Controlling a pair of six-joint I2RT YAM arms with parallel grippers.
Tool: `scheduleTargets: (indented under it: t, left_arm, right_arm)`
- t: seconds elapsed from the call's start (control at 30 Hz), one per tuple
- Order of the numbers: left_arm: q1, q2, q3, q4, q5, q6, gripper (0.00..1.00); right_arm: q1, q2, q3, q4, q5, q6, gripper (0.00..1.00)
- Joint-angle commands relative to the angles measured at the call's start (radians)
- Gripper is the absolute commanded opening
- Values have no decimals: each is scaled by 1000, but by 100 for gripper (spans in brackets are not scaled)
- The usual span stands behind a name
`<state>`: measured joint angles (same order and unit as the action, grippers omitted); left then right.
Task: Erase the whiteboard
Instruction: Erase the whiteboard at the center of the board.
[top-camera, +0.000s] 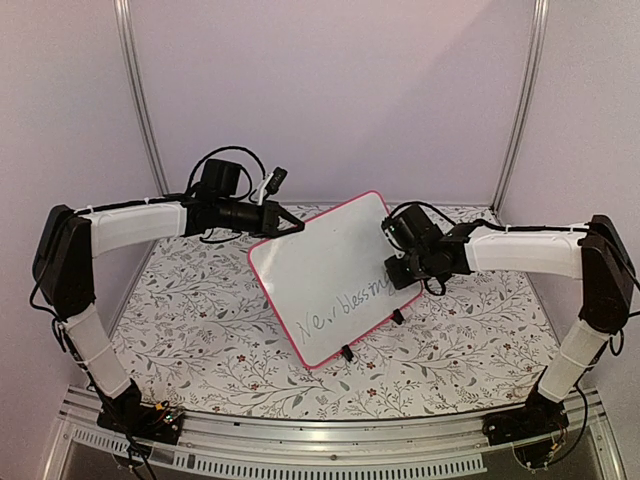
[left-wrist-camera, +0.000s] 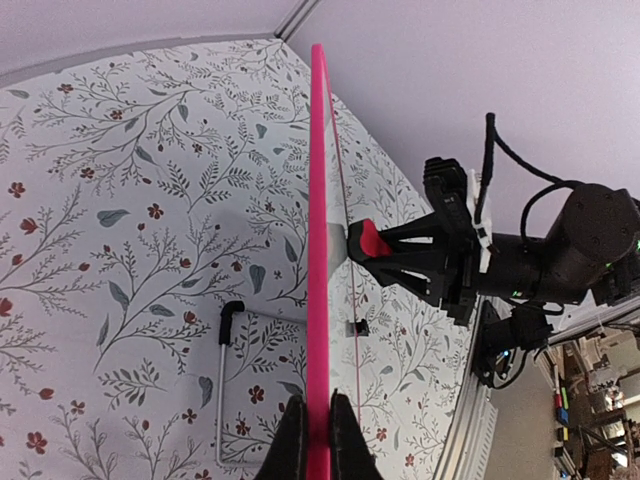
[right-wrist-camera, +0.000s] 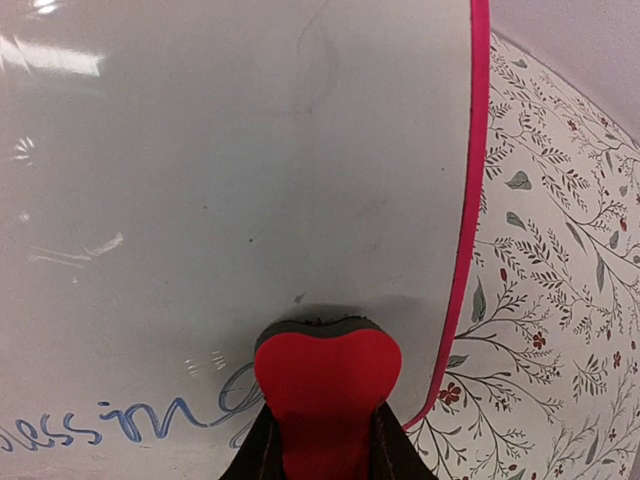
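The whiteboard stands tilted on the table, white with a pink-red rim. Dark handwriting runs along its lower right part and also shows in the right wrist view. My left gripper is shut on the board's rim along its far upper edge, with a finger on each side of the pink edge. My right gripper is shut on a red eraser, whose dark felt face presses on the white surface just above the end of the writing, near the right rim. In the left wrist view the eraser touches the board's face.
The table has a floral-patterned cloth. Small black clip feet hold the board's lower edge, and a wire leg props it from behind. Purple walls close the back and sides. A metal rail runs along the near edge.
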<state>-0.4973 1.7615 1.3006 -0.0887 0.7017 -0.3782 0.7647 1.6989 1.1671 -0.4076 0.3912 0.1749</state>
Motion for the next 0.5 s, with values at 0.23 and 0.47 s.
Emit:
scheduleTargets:
  t: [0.23,0.47]
  left_arm:
    - [-19,7,0,-6,-25,45,0]
    - [-18,7,0,-6,-26,44,0]
  right_arm:
    - [-1,-83,33,-32,-11,-20,0]
    - [0,-125,81,-14,-20,-21,0]
